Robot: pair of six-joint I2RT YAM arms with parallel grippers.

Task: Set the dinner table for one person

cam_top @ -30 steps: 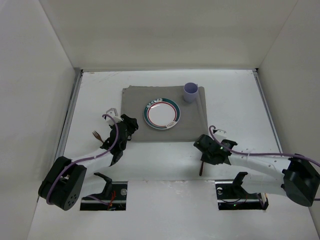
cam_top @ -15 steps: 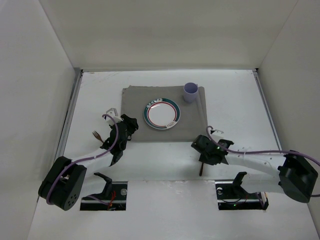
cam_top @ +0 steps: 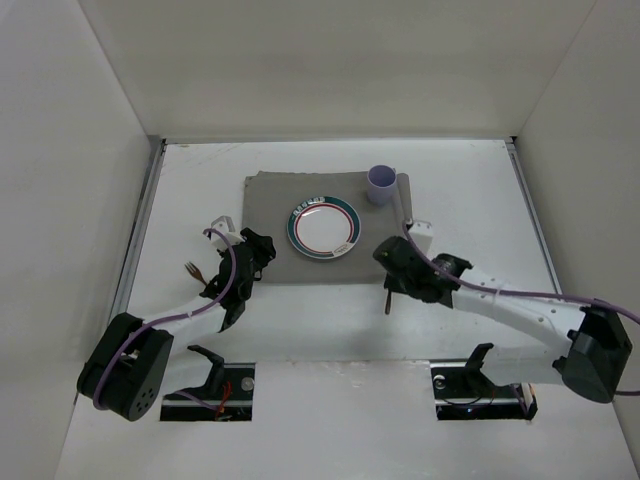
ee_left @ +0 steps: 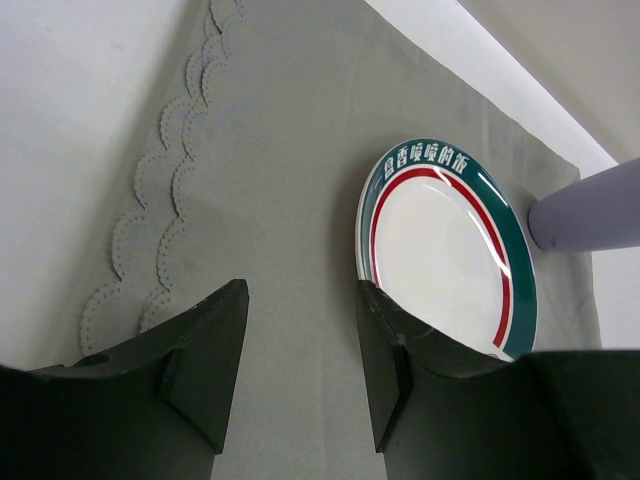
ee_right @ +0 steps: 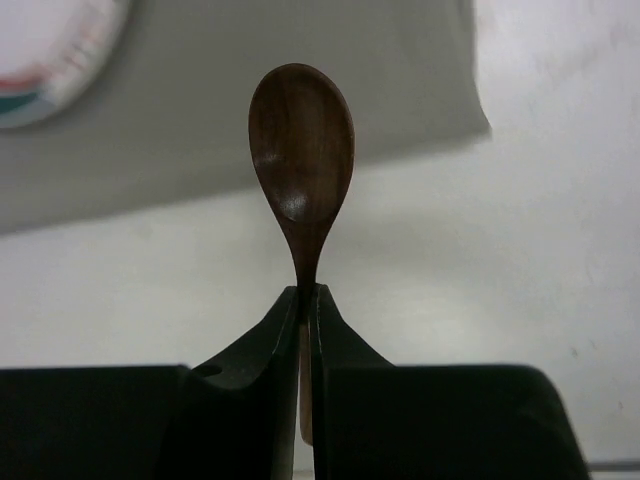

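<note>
Your right gripper (ee_right: 308, 295) is clamped tight on the thin neck of a dark wooden spoon (ee_right: 301, 140). The spoon's smooth oval bowl stands out past the black fingertips, and its handle shows below the arm in the top view. Under it lies the near right corner of the grey cloth placemat (ee_left: 280, 150), whose left edge is scalloped and stitched. Your left gripper (ee_left: 300, 300) hangs over that edge, jaws apart with nothing between them. On the mat sits a round glossy white plate (ee_left: 445, 250) with a teal and red rim, and a lilac cup (ee_left: 590, 210) just beyond it. A fork (cam_top: 193, 270) lies left of your left arm. The dinner table (cam_top: 480, 190), plain matte white with metal side rails, spreads under everything.

A second ago the right gripper was nearer the bases; it has since swung up to the mat. The left arm has not moved.
</note>
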